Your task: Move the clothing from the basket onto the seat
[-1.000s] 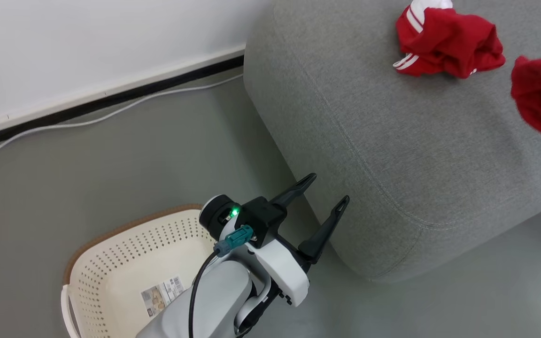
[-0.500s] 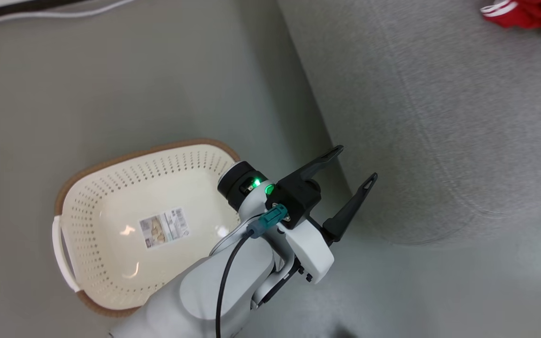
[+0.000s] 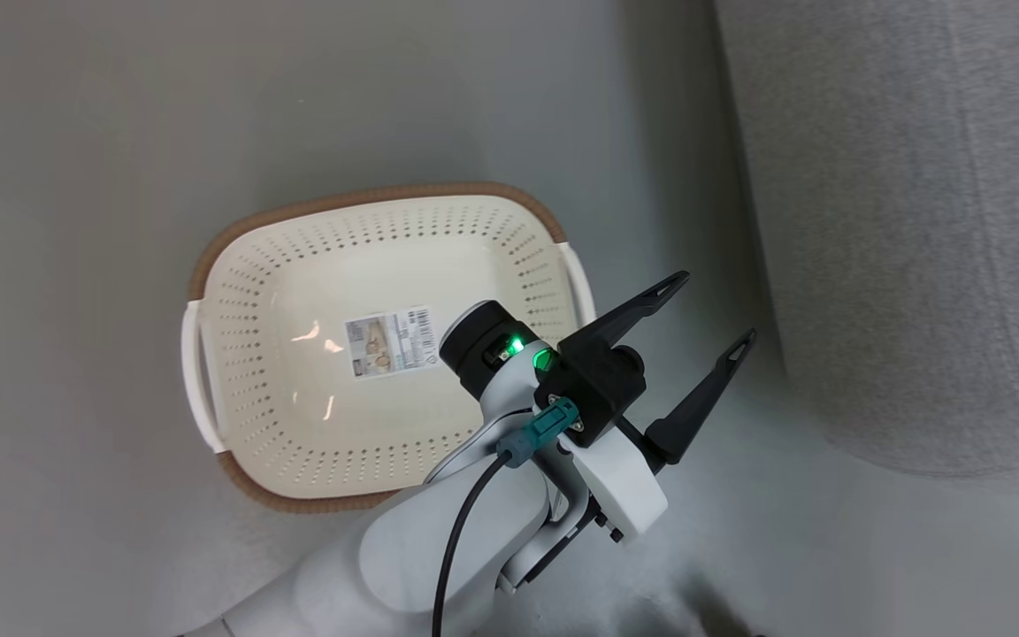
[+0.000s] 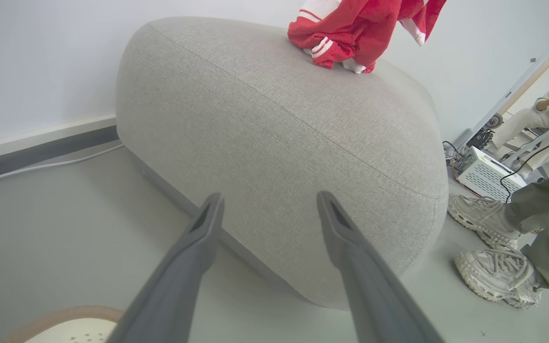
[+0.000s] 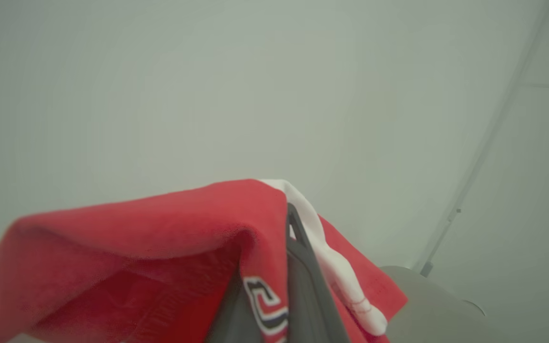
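Observation:
The basket point(image 3: 235, 265) stands on the floor, cream-white with a brown rim, and nothing lies in it but a paper label on its bottom. My left gripper point(image 3: 715, 308) hangs open between the basket and the seat point(image 3: 916, 221), holding nothing. In the left wrist view this gripper point(image 4: 269, 197) points at the grey seat point(image 4: 279, 124), where red clothing point(image 4: 346, 38) with white stripes lies on top. My right gripper point(image 5: 289, 216) is shut on a red and white piece of clothing point(image 5: 160, 238), which drapes over its fingers against a pale wall.
A person's pale shoes point(image 4: 486, 219) and grey trouser leg stand on the floor right of the seat. A white box point(image 4: 489, 174) with cables sits behind them. A white cable point(image 4: 41, 166) runs along the wall. Another person sits far off at the right edge.
The head camera has swung down and left: the clothing on the seat has left its picture and the whole basket has come in. My left gripper stays open.

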Tool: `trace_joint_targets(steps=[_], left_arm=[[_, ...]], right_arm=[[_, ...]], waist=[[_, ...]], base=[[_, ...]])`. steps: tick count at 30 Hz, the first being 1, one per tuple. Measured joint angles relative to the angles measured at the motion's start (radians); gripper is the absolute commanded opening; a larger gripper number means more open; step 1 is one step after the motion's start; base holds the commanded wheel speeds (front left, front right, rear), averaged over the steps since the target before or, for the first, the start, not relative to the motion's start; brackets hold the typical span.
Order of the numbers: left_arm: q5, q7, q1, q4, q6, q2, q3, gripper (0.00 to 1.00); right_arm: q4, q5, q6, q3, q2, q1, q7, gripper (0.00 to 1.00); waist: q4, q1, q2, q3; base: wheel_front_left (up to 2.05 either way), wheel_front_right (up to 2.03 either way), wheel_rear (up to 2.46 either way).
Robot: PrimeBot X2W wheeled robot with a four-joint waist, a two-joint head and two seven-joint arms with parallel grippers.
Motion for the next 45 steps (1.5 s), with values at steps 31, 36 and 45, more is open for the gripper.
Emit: trace_joint_targets(steps=[31,36,45], left_arm=[[-0.011,0.000,0.128,-0.041,-0.011,-0.003,0.108,1.00],[0.008,0.000,0.203,-0.044,-0.015,-0.004,0.180,1.00],[0.080,0.000,0.343,-0.055,-0.015,-0.007,0.335,1.00]], right_arm=[[-0.014,0.295,0.000,0.363,0.098,0.433,0.000,1.00],[-0.085,0.290,0.000,0.385,0.136,0.510,0.001,1.00],[-0.201,0.259,0.000,0.403,0.207,0.601,0.000,1.00]], waist=[[0.074,0.0000,0.0000,-0.168],[0.088,0.0000,0.0000,-0.241],[0.136,0.0000,0.0000,-0.363]], base=[[0.00,0.00,0.00],[0.00,0.00,0.00],[0.00,0.00,0.00]])
